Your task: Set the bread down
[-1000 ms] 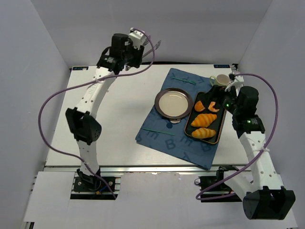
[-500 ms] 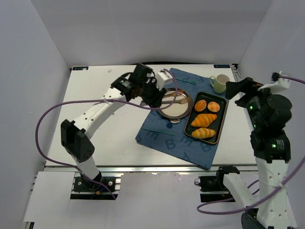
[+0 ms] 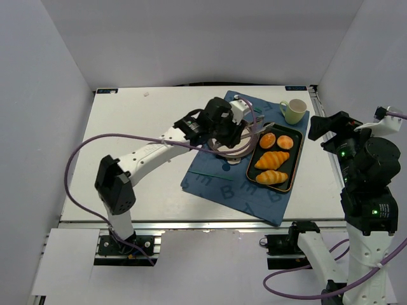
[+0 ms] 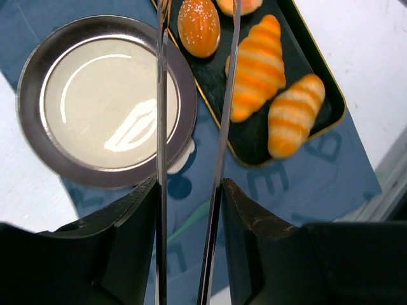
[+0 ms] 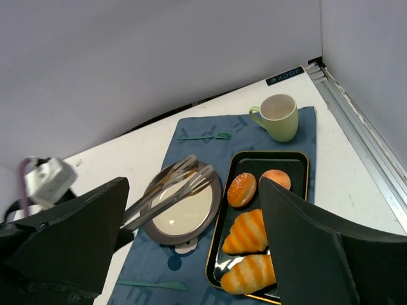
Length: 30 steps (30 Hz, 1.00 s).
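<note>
1. The bread (image 4: 198, 25) lies at the far end of the black tray (image 4: 251, 138), just beside the rounder bun (image 5: 275, 179); nothing grips it.
2. The tongs (image 5: 191, 183) are clamped in your left gripper (image 4: 189, 187), blades apart and empty. From the right wrist view the tips hang over the plate (image 4: 32, 121), short of the bread.
3. Step in hand: the approach. Next, extend and lower until the blades flank the bread alone, then squeeze.
4. Your right gripper (image 5: 193, 184) stands wide apart, well clear.
</note>
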{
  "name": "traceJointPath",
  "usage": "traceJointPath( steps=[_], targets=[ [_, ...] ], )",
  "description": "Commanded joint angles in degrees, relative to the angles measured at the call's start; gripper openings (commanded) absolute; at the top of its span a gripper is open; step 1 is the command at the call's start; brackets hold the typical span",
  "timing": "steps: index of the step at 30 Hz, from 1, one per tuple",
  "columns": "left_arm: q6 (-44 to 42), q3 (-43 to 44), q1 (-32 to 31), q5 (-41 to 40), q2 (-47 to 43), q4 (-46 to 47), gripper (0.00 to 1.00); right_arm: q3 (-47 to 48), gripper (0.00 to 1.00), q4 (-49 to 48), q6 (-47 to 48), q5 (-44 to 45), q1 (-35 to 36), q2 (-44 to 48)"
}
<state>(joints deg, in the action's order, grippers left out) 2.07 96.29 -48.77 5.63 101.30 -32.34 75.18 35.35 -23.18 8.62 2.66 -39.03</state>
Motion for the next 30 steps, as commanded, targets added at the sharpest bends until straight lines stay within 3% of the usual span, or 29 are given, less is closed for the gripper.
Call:
traceJointPath(
  steps=[1, 9, 30],
  targets=[
    [4.5, 2.8, -2.0, -4.8, 3.3, 4.8, 0.52, 1.7, 0.89, -0.2, -0.2, 1.0, 0.1, 0.7],
    [6.0, 10.8, -5.4, -12.6, 13.0, 4.7, 0.52, 2.3, 0.89, 0.4, -2.0, 0.1, 0.1, -0.1],
    [8.0, 9.2, -7.3, -16.3, 19.6, 8.0, 0.54, 0.2, 0.89, 0.2, -1.6, 0.0, 0.1, 1.5]
  ],
)
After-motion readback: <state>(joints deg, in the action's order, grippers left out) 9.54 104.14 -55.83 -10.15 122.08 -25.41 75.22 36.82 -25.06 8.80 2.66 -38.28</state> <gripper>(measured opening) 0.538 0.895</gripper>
